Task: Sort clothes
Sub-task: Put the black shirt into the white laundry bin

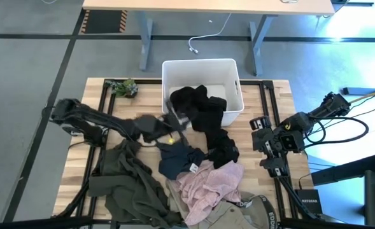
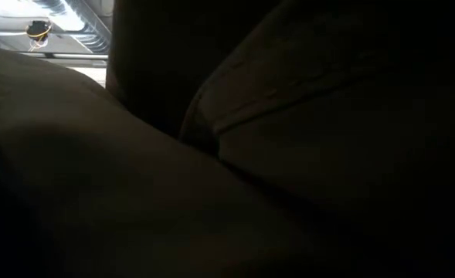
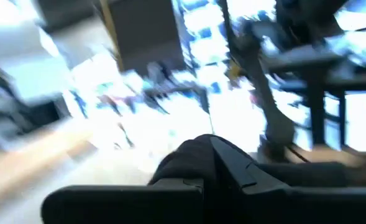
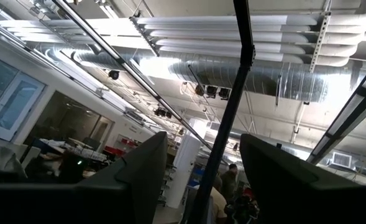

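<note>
Black garment [image 1: 197,105] draped half inside the white bin [image 1: 233,79].

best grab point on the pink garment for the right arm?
Probably the raised, crumpled folds at the middle of the pink garment, coming straight down from above. It lies bunched and loose, so ridges give something to pinch. Its lower edge overlaps the beige garment; stay clear of that.
</note>
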`<state>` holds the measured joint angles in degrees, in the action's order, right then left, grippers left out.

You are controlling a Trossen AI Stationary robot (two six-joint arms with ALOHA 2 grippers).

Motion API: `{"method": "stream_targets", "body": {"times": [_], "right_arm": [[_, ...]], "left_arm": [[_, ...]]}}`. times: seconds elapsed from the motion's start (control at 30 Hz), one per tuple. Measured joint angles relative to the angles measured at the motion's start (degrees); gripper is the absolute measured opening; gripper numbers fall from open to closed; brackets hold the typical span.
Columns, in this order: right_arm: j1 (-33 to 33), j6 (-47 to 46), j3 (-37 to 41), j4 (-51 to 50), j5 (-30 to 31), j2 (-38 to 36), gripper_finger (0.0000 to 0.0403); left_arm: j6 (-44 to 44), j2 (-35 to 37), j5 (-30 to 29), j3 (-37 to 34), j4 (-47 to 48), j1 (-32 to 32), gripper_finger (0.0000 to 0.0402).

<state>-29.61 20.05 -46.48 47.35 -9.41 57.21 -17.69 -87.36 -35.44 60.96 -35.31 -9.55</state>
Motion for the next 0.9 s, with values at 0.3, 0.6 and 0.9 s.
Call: {"method": "stream_targets", "body": {"times": [0.3,0.6,0.9], "right_arm": [[0.02,0.0,0.0,-0.33,0.0,0.0,0.0222],[0.0,1.84,0.0,-0.69,0.84,0.0,0.0222],[0.02,3.8,0.0,-2.29,8.51,0.21,0.0222]], "left_arm": [[-14.51,8.47,-12.26,2.13,7.49,9.92,0.0016],[13.68,9.03,-2.46,2.02,35.42,20.64,0.0099],[19.81,10.48,22.17,4.85,47.55,19.77,0.0163]]}}
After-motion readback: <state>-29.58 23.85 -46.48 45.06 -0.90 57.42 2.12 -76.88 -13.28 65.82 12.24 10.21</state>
